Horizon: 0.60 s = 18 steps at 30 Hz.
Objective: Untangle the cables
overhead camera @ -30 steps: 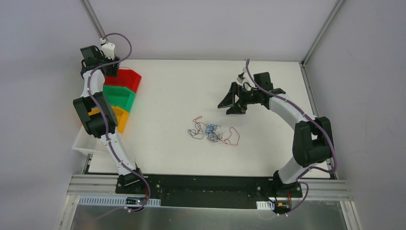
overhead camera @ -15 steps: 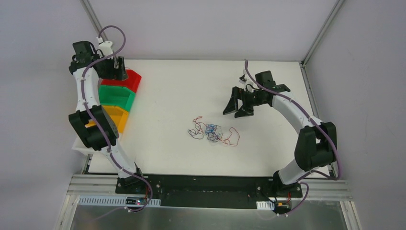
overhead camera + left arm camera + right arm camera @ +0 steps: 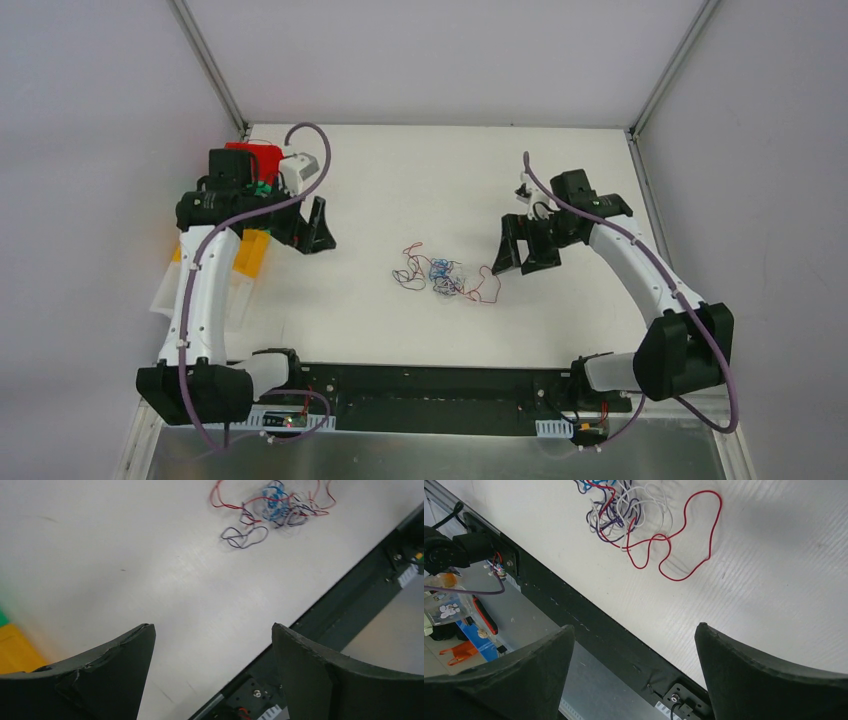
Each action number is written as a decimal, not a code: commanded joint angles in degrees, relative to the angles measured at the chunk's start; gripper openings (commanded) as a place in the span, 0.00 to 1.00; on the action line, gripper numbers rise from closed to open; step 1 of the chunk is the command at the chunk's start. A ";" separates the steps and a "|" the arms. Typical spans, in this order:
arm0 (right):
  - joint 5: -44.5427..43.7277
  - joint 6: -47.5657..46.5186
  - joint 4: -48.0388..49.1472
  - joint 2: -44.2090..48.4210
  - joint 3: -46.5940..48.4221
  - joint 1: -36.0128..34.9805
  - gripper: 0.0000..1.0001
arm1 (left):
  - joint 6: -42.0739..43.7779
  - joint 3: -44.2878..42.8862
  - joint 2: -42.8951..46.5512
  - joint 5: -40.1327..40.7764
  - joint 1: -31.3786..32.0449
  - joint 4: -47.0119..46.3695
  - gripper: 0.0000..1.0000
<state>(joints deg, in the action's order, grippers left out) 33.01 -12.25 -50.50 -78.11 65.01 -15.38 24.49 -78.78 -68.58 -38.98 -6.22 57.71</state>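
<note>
At the left of the top view, a red bin (image 3: 250, 155) and a yellow bin (image 3: 250, 255) sit by the worktop's (image 3: 400, 170) edge. The left hand (image 3: 312, 228) hangs beside them, fingers spread wide, holding nothing. The cables (image 3: 445, 277), a red, blue and dark tangle, lie mid-worktop, well apart from it. Just right of the tangle hovers the right hand (image 3: 522, 260), also wide and empty.
</note>
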 commanded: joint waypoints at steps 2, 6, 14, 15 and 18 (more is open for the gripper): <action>0.27 1.05 1.84 1.76 -2.72 -2.11 0.93 | -3.57 12.94 2.26 -9.71 6.71 0.00 0.83; -0.01 -0.49 6.81 -0.74 -4.34 -5.37 0.92 | -8.17 21.68 -0.70 -9.95 12.49 -11.77 0.78; 1.61 2.96 18.38 -10.71 -4.01 -11.86 0.89 | -18.07 26.87 -16.38 -10.80 18.75 -27.40 0.71; 0.77 3.51 19.98 -11.66 -3.60 -12.66 0.89 | -20.10 26.91 -17.82 -10.64 18.70 -29.55 0.70; -1.91 3.35 21.61 -15.47 -0.45 -15.43 0.89 | -26.78 27.34 -21.23 -10.45 18.70 -36.60 0.69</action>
<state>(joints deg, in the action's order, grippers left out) 33.30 -10.02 -34.74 -90.56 61.08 -27.79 7.68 -51.99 -87.18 -47.46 12.40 32.91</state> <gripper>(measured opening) 0.892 0.701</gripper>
